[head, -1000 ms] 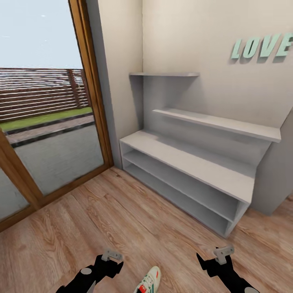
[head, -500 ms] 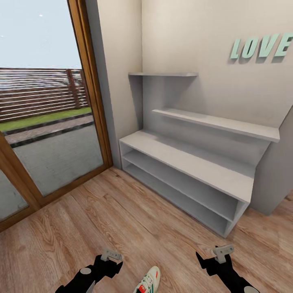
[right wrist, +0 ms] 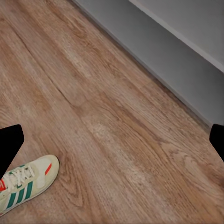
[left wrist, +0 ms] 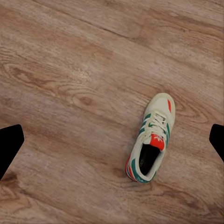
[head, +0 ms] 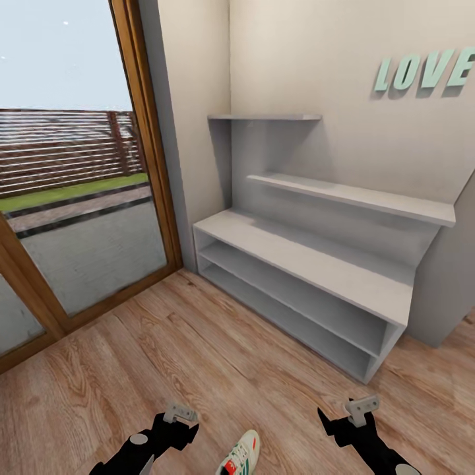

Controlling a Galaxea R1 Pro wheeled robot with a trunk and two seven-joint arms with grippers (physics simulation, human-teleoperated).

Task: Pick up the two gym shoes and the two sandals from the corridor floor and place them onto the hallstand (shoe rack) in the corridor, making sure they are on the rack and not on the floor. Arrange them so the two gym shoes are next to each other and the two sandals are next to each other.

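My left gripper (head: pixel 178 422) and right gripper (head: pixel 343 415) hang spread and empty above the corridor floor (head: pixel 198 356). One gym shoe (left wrist: pixel 150 138) lies upright on the planks between them. The hallstand (head: pixel 310 264) stands ahead against the wall, its shelves bare.

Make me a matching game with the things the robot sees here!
Things:
1. gym shoe
2. hallstand
3. LOVE letters
4. door frame

Clues:
A. pale grey, bare shelves
B. mint green, on the wall
C. brown wood, beside the glass
D. cream with green stripes, lying on the corridor floor

Pairs: 1-D, 2-A, 3-B, 4-C
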